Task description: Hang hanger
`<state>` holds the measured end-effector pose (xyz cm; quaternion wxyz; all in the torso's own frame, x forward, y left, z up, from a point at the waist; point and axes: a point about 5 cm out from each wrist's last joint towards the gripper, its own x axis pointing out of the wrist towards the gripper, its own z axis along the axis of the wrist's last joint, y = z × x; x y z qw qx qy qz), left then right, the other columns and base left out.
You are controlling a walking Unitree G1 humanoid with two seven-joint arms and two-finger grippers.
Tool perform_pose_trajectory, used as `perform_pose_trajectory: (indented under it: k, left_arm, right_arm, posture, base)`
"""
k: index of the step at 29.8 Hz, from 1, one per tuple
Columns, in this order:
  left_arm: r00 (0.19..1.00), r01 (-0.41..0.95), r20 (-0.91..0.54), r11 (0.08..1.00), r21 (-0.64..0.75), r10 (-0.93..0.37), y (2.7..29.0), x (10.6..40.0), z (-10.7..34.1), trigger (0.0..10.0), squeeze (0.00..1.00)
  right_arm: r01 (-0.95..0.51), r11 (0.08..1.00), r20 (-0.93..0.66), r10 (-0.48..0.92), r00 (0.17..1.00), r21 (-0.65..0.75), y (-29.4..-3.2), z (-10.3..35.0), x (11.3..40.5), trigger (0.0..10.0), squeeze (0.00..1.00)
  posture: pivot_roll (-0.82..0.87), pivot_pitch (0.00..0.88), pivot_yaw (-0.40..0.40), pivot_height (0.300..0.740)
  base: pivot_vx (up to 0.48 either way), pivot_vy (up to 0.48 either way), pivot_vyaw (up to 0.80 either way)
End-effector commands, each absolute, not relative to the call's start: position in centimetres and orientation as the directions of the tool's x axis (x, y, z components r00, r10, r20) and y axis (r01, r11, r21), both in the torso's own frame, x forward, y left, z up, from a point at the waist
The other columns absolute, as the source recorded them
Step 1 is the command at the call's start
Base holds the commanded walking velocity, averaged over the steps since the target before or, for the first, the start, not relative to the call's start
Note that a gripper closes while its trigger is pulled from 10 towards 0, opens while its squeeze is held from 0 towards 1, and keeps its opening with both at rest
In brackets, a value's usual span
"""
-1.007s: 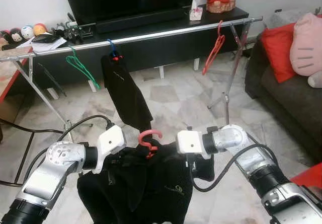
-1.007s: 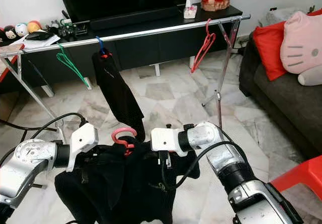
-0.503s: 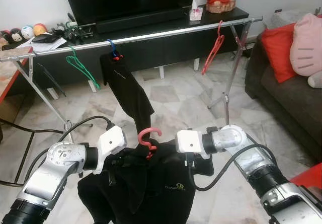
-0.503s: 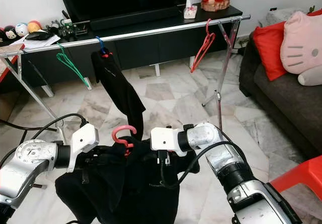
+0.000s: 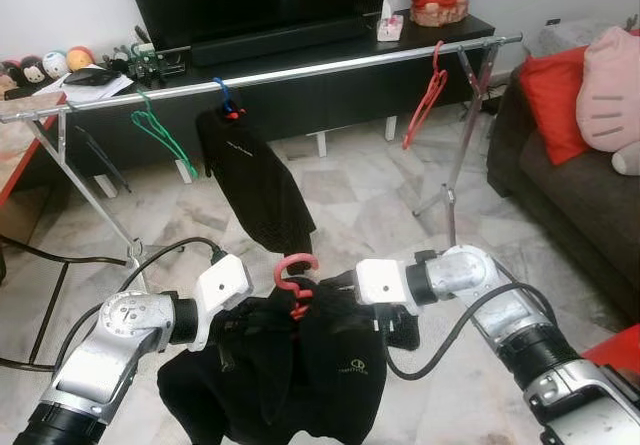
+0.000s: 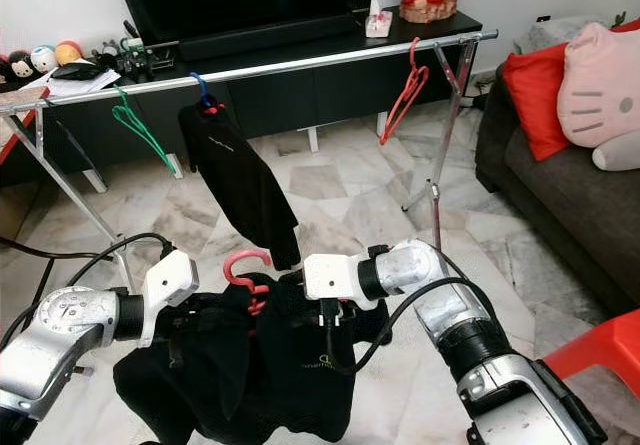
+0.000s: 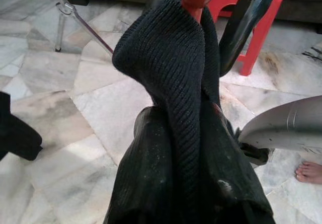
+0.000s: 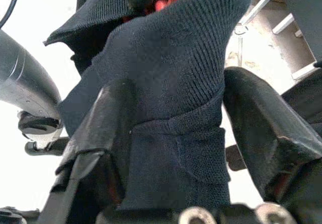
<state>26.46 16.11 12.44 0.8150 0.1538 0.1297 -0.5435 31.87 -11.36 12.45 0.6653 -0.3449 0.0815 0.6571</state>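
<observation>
I see the black garment (image 5: 290, 365) on its red hanger (image 5: 296, 283) held low between both tools, slightly lower than 1 second ago; right tool (image 8: 176, 148) is open around knit fabric; left tool (image 5: 232, 327) grips the garment; rail (image 5: 300, 70) remains well above, hanging undone.

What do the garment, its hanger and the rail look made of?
Black garment: knit fabric, matte, with ribbed weave plain in the wrist views. Red hanger: probably plastic, smooth and slightly glossy. Rail: metal, bright chrome-like shine. Left gripper holds the garment; right gripper is open around it.
</observation>
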Motion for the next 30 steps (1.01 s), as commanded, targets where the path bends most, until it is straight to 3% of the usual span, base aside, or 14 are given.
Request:
perform_pose_trajectory:
  k: [1, 18, 21, 24, 25, 26, 27, 28, 29, 30]
  left_arm:
    - [0.423, 0.906, -0.355, 0.398, 0.145, -0.834, 16.8, 26.7, 12.9, 0.0, 0.0]
    - [0.524, 0.85, -0.325, 0.507, 0.142, -0.787, 17.4, 26.7, 11.4, 0.0, 0.0]
    - [0.586, 0.808, -0.303, 0.573, 0.141, -0.751, 17.7, 26.7, 10.7, 0.0, 0.0]
    - [0.654, 0.754, -0.285, 0.637, 0.162, -0.701, 18.1, 26.7, 10.1, 0.0, 0.0]
    - [0.663, 0.745, -0.282, 0.646, 0.166, -0.693, 18.1, 26.8, 10.0, 0.0, 0.0]
    - [0.726, 0.685, -0.262, 0.701, 0.2, -0.636, 18.5, 27.1, 9.7, 0.0, 0.0]
    - [0.774, 0.63, -0.248, 0.749, 0.206, -0.582, 18.8, 27.2, 9.3, 5.9, 0.0]
    - [0.786, 0.615, -0.245, 0.762, 0.203, -0.568, 18.9, 27.2, 9.1, 7.5, 0.0]
    - [0.799, 0.596, -0.239, 0.776, 0.207, -0.551, 19.0, 27.2, 8.9, 10.0, 0.0]
    - [0.81, 0.583, -0.234, 0.785, 0.21, -0.538, 19.0, 27.2, 8.8, 10.0, 0.0]
  right_arm:
    - [-0.917, -0.141, -0.569, 0.816, 0.106, -0.372, -10.9, 13.1, 32.0, 10.0, 1.0]
    - [-0.904, -0.061, -0.553, 0.808, 0.204, -0.424, -11.7, 13.9, 33.1, 10.0, 1.0]
    - [-0.893, -0.005, -0.528, 0.808, 0.262, -0.45, -12.0, 14.3, 33.7, 10.0, 1.0]
    - [-0.874, 0.111, -0.473, 0.805, 0.359, -0.474, -12.2, 14.3, 34.3, 10.0, 1.0]
    - [-0.868, 0.16, -0.452, 0.801, 0.393, -0.47, -12.3, 14.2, 34.6, 10.0, 0.62]
    - [-0.854, 0.276, -0.407, 0.787, 0.464, -0.441, -12.5, 13.9, 35.1, 10.0, 0.0]
    - [-0.833, 0.355, -0.388, 0.759, 0.522, -0.425, -12.8, 13.3, 35.3, 10.0, 0.0]
    - [-0.824, 0.379, -0.385, 0.747, 0.541, -0.421, -13.0, 13.0, 35.3, 10.0, 0.0]
    - [-0.816, 0.411, -0.372, 0.741, 0.559, -0.406, -13.1, 12.6, 35.3, 10.0, 0.0]
    - [-0.81, 0.434, -0.363, 0.736, 0.572, -0.394, -13.2, 12.4, 35.3, 10.0, 0.0]
  posture:
    - [-0.09, 0.0, 0.109, 0.74]
    - [-0.1, 0.0, 0.099, 0.74]
    - [-0.11, 0.0, 0.09, 0.74]
    - [-0.11, 0.0, 0.086, 0.74]
    - [-0.11, 0.0, 0.084, 0.74]
    - [-0.11, 0.0, 0.084, 0.74]
    - [-0.11, 0.0, 0.08, 0.74]
    - [-0.11, 0.0, 0.077, 0.74]
    - [-0.11, 0.0, 0.074, 0.74]
    - [-0.11, 0.0, 0.074, 0.74]
  base:
    - [0.0, 0.0, 0.0]
    - [0.0, 0.0, 0.0]
    - [0.0, 0.0, 0.0]
    - [0.0, 0.0, 0.0]
    - [0.0, 0.0, 0.0]
    - [0.0, 0.0, 0.0]
    - [0.0, 0.0, 0.0]
    - [0.0, 0.0, 0.0]
    - [0.0, 0.0, 0.0]
    - [0.0, 0.0, 0.0]
